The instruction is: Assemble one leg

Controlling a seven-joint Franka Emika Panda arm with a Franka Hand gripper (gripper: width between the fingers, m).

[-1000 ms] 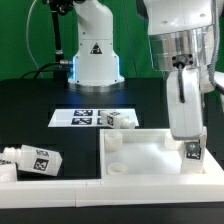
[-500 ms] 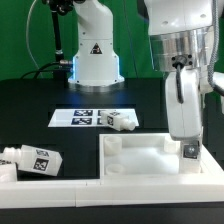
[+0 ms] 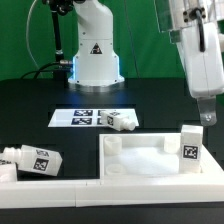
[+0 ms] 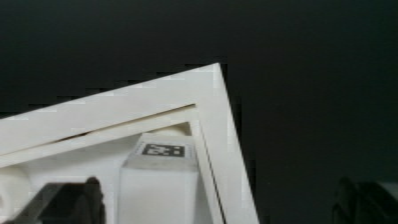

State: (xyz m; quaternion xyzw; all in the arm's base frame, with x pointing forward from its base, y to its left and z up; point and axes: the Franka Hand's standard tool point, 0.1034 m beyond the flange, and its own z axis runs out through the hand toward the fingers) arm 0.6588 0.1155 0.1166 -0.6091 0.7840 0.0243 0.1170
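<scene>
Exterior view, leg (image 3: 189, 147): small white rectangular post, standing upright, a black-and-white square tag on the face toward the camera
Exterior view, leg position: inside the tabletop (image 3: 140, 160), at the corner on the exterior view's right, near the bench's front edge and toward its front corner on that side; its base meets the tray floor
Exterior view, tabletop: large white square tray with a raised rim, lying flat; a short round boss shows in its corner on the exterior view's left
Exterior view, gripper (image 3: 208, 118): above the leg and slightly toward the exterior view's right, clear of it, nothing held; only one fingertip is plain, so whether the fingers stand apart cannot be told here
Exterior view, other items: marker board (image 3: 82, 117) flat at mid-bench; a small tagged white piece (image 3: 122, 120) at its end; a longer tagged white piece (image 3: 32, 160) near the bench's front corner on the exterior view's left
Wrist view, leg (image 4: 164, 152): seen end-on, tag visible, tucked into the corner of the tabletop (image 4: 107, 115)
Wrist view, gripper: two dark blurred fingers (image 4: 71, 200), spread wide apart, empty
</scene>
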